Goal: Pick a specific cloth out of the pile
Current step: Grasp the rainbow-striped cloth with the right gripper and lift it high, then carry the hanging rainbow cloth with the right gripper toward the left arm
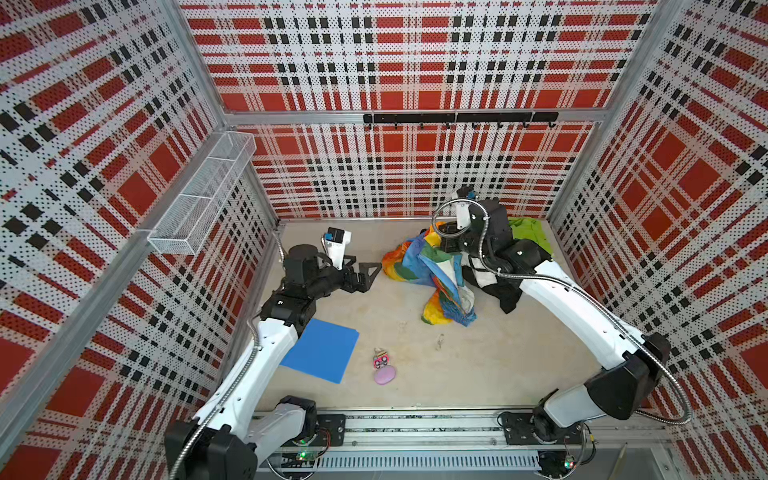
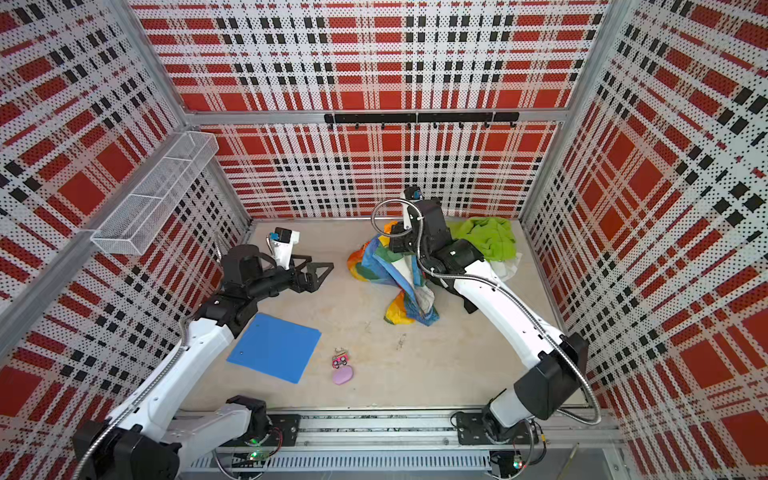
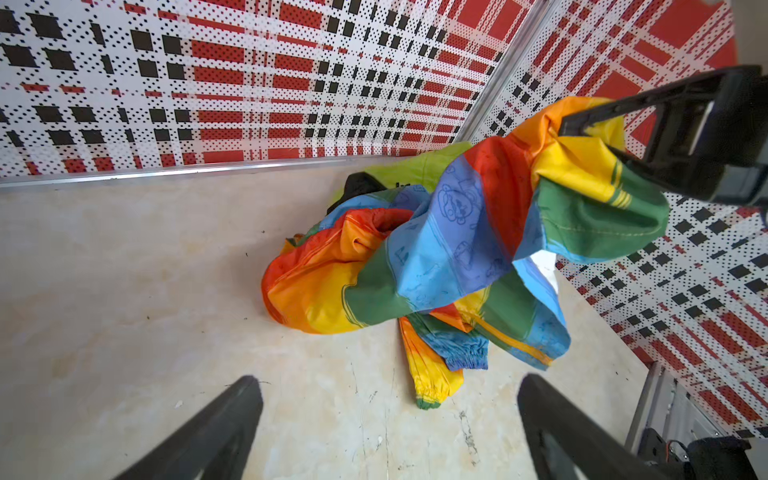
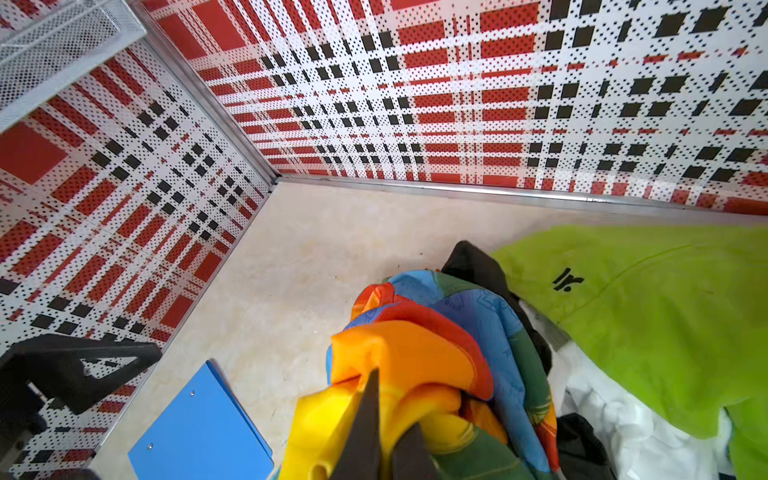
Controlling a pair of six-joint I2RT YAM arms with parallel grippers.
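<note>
Cloth [image 1: 432, 274], pinched by right gripper [image 4: 390, 415], lies against pile [image 2: 486, 237]; left gripper [image 3: 390, 382] gapes empty near blue folder [image 1: 322, 351].

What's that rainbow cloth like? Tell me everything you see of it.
The cloth is thin, shiny fabric in red, orange, yellow, green and blue panels, with faint cartoon prints and gathered cuffs. One end is pinched up by the right gripper; the crumpled rest trails on the table against the pile.
</note>
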